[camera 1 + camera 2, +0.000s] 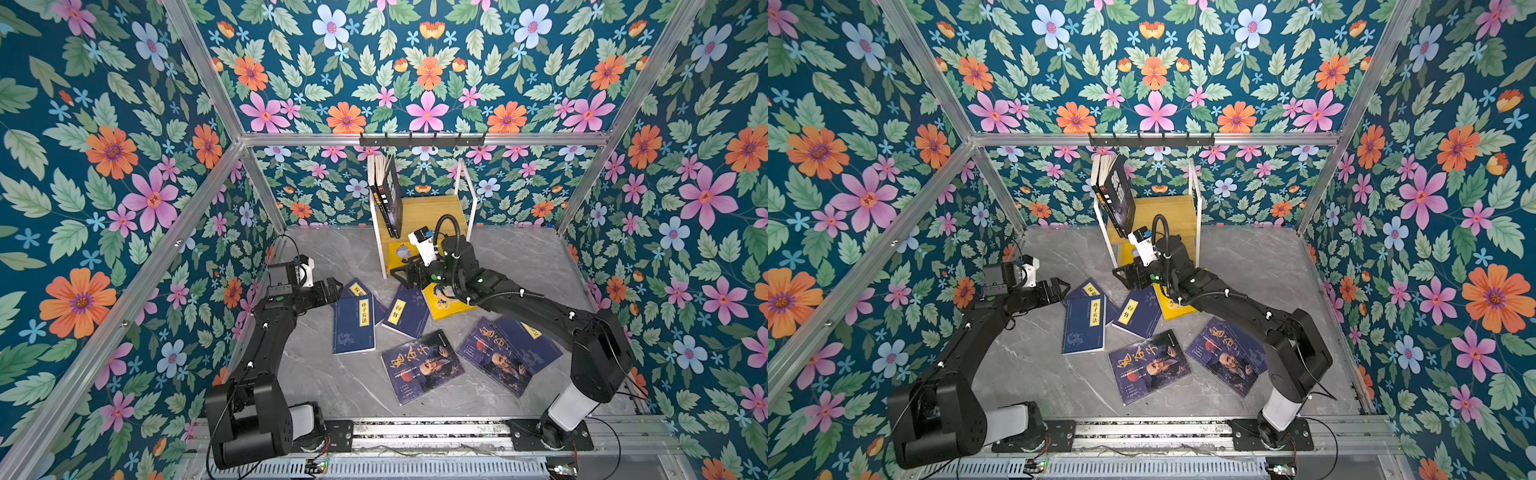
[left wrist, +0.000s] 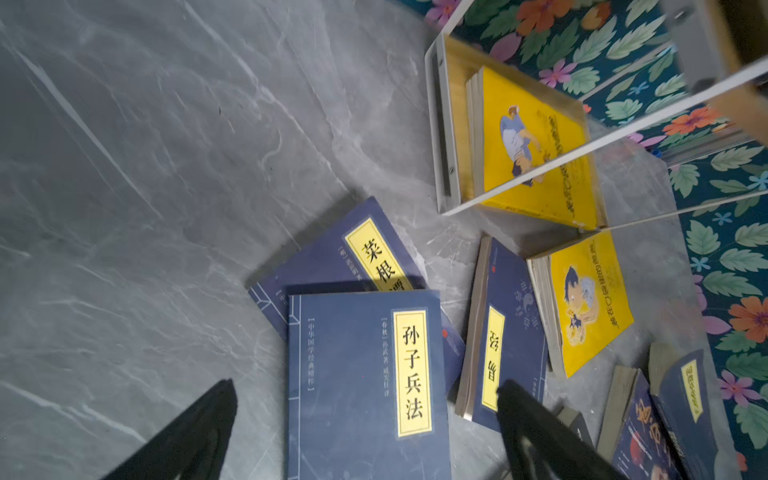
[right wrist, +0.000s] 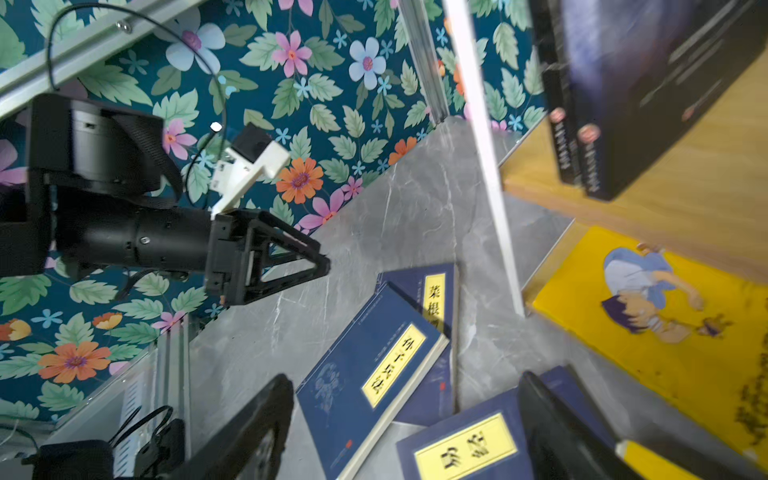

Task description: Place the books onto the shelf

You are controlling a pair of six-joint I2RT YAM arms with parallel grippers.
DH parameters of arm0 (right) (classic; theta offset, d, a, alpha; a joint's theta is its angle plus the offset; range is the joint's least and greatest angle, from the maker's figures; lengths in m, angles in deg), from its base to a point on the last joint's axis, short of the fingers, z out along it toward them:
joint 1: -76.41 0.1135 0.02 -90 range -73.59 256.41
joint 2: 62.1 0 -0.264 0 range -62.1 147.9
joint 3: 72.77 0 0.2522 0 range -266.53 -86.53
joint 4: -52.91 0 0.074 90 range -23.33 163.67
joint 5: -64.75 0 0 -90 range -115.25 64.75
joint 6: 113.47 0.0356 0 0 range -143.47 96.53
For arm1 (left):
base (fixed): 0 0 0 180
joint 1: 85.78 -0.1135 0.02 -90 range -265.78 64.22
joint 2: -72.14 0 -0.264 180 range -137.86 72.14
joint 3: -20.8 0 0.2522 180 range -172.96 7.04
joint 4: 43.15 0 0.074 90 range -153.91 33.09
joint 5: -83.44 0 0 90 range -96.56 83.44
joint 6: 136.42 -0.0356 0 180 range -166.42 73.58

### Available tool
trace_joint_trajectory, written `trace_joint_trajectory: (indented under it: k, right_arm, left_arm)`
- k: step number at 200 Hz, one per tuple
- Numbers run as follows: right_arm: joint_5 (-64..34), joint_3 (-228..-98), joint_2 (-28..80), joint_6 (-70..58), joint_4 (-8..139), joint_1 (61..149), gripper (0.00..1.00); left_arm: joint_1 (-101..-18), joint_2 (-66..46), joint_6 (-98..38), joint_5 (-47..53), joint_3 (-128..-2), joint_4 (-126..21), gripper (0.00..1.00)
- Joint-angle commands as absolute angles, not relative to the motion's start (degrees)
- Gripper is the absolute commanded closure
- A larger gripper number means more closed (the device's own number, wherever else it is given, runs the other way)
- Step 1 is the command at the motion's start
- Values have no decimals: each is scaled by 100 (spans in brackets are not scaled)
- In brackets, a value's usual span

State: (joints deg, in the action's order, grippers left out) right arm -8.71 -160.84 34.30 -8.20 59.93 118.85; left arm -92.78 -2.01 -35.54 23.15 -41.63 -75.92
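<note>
Now | left end effector (image 1: pixel 332 286): jaws spread wide, empty | navy 孙子兵法 paperback (image 1: pixel 354 326): flat, just ahead and below, overlapping navy 菜根谭 paperback (image 1: pixel 358 289) | right end effector (image 1: pixel 402 275): open, empty, beside two-tier wooden shelf (image 1: pixel 432 212) | advice: probably pinch the raised overlapping edge, lifting only the top paperback.

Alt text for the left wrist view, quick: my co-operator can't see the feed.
The open left gripper frames a navy book lying flat on the grey table, overlapping a second navy book. Farther off, a yellow book lies on the table and a second yellow book lies on the lower board of the shelf.
</note>
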Motion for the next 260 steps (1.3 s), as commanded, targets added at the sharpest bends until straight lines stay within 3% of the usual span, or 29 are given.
trace_joint_trajectory:
  k: [1,53,73,86,124,196,260]
  right_arm:
    - [-1766,-16005,3503,53,6077,12232,16]
    - [-2067,-16408,4323,936,6420,12837,22]
    - [-2040,-16511,4665,1225,6381,12944,33]
    - [-1881,-16707,4947,1344,6478,12958,46]
    - [-1661,-16876,5500,1686,6413,12981,66]
    - [-1780,-17381,6160,1822,7108,12979,66]
    - [-1839,-17469,6539,1872,7201,12976,76]
  left_arm:
    - [-9282,-321,-3273,2593,-3995,-7489,0]
    - [-9282,-771,-2736,2852,-3433,-6889,3]
    - [-9281,-992,-2721,2792,-3366,-6799,5]
    - [-9281,-1133,-2687,2768,-3389,-6768,5]
    - [-9282,-1469,-2595,2789,-3455,-6645,5]
    - [-9290,-1780,-2480,2940,-3587,-6595,7]
    - [-9281,-1881,-2328,3105,-3591,-6534,11]
